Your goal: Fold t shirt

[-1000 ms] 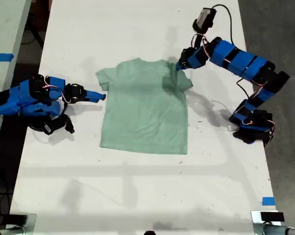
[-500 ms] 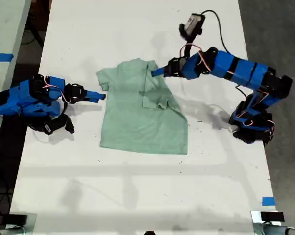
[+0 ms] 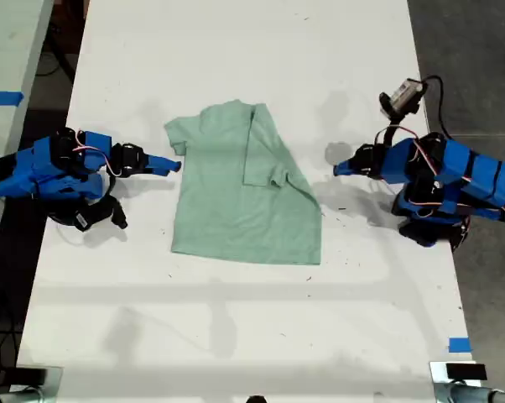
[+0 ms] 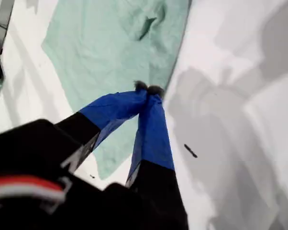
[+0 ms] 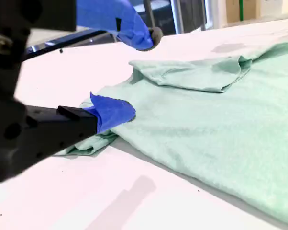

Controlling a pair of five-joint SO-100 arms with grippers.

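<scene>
T shirt (image 3: 244, 189) lies on your surface (image 3: 236, 336), one sleeve folded over; my first gripper (image 3: 336, 169) beside it is closed and empty, my second gripper (image 5: 134, 72) gapes at its other sleeve.

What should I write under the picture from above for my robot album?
Two blue robot arms rest beside a mint-green t shirt with one sleeve folded in, my first pincer shut and empty, on a white table.

T shirt (image 3: 236, 201) plain pale mint-green; table (image 3: 236, 336) white; both arms blue and black.
</scene>
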